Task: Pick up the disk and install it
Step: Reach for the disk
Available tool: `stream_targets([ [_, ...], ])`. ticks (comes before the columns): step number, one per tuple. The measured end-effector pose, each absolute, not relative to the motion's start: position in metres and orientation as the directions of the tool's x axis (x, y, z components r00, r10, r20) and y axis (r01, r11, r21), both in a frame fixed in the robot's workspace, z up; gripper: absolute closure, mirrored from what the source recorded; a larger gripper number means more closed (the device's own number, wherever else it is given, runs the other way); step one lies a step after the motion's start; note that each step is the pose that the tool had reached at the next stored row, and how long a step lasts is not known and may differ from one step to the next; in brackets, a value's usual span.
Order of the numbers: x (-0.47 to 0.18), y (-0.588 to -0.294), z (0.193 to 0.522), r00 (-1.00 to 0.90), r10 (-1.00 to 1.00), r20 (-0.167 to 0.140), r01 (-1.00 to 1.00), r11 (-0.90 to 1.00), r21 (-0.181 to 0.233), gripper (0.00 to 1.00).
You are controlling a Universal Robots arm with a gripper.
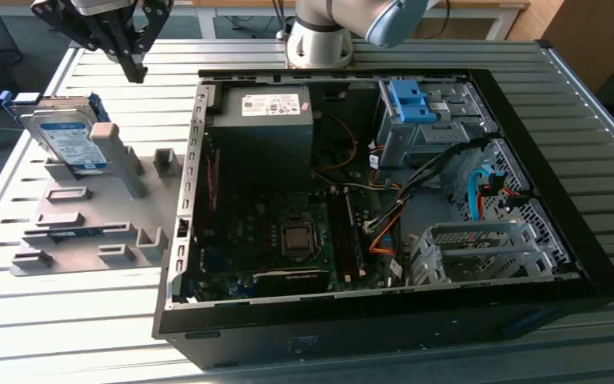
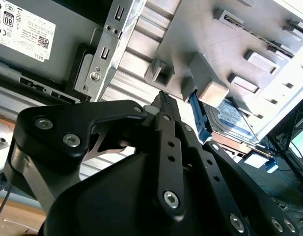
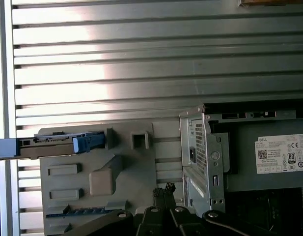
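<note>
Off-job stuff I see: slatted metal table (image 1: 563, 104), sunlit. Black PC case (image 1: 392, 328) lies on its side on it, interior open. Inside: grey power-supply box (image 1: 265, 132) with a small white label (image 1: 273, 104) in the far corner. Motherboard (image 1: 285, 256) with CPU socket (image 1: 297, 237) mid-board. Orange wiring (image 1: 384, 240) and a blue cable (image 1: 476, 188) toward the exterior view's right. Blue plastic latch (image 1: 412, 102) on the drive bay, perforated silver cage (image 1: 478, 248) at the near right. Grey fixture plate (image 1: 125, 212) just beside the case on the exterior view's left, with raised slots and a tall pale post (image 1: 115, 156). Thin blue strip (image 1: 73, 233) in one low slot.
</note>
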State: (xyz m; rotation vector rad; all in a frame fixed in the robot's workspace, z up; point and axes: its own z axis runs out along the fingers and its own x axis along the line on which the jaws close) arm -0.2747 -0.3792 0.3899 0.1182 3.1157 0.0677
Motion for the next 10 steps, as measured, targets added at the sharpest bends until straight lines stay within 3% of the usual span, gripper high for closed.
stream_targets([
  [10, -0.2859, -0.3744, 0.3899, -0.997, 0.076, -0.021, 0.075, 0.996, 0.044, 0.89],
])
